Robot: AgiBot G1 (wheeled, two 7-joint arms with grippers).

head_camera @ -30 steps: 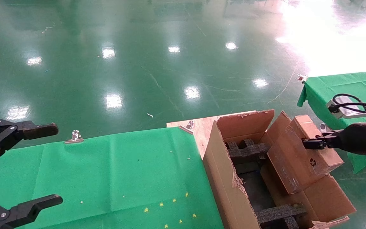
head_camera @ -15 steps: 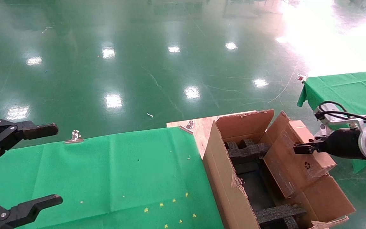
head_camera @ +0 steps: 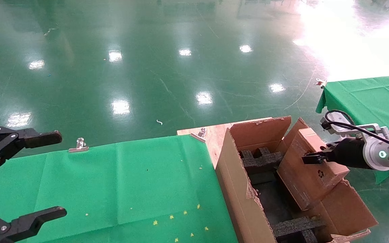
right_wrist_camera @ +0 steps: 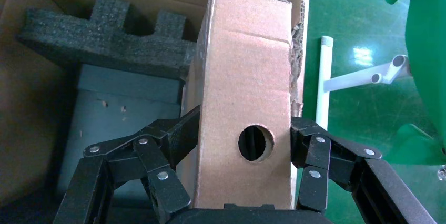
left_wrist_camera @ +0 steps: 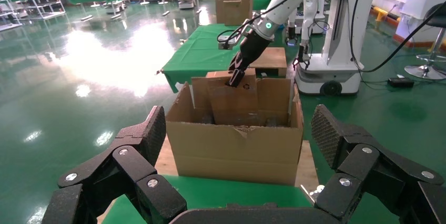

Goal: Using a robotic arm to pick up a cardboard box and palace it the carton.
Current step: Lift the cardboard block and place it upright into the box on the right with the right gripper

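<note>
Now the cardboard box (right_wrist_camera: 244, 113) sits clamped between the right jaws.

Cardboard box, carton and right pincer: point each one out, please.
cardboard box (right_wrist_camera: 244, 92), right wrist view, on the face with the round hole.
carton (head_camera: 235, 175), head view, on its near outer wall.
right pincer (head_camera: 311, 158), head view, at its fingertips on the box.

Your right arm (head_camera: 388, 156) is white-shelled with a green ring light, black cable and black hand (head_camera: 311, 158); your left hand (head_camera: 8, 182) is all black, silver-riveted.
</note>
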